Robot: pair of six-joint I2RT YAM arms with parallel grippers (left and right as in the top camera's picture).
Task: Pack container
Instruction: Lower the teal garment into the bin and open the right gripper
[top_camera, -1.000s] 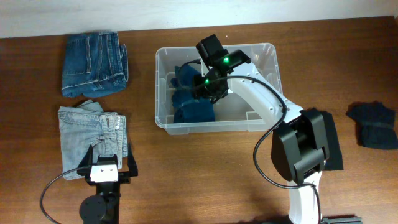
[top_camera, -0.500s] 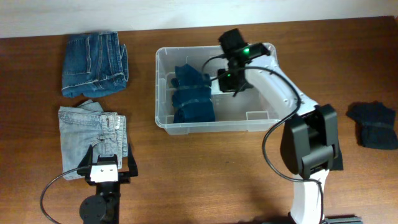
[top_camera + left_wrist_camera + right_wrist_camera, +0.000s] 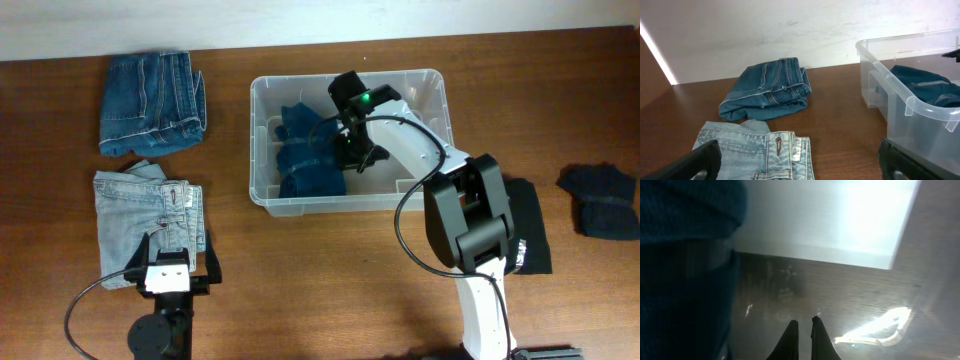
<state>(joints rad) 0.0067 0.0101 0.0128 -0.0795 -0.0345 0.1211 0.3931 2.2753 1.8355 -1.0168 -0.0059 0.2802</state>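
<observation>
The clear rectangular plastic container point(image 3: 300, 205) rests on the brown wooden table point(image 3: 330, 280). My right claw point(image 3: 803, 330) is pinched closed and empty inside it, beside folded dark-blue cloth point(image 3: 305, 155). My left claw point(image 3: 180, 258) gapes wide, well apart from the container. Judgement: the container is light, stiff and slick; take hold at its rim.

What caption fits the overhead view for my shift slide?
Right claw, shut, inside the clear container beside folded dark-blue clothes; dark jeans and light jeans wait outside, open left claw nearby.
</observation>
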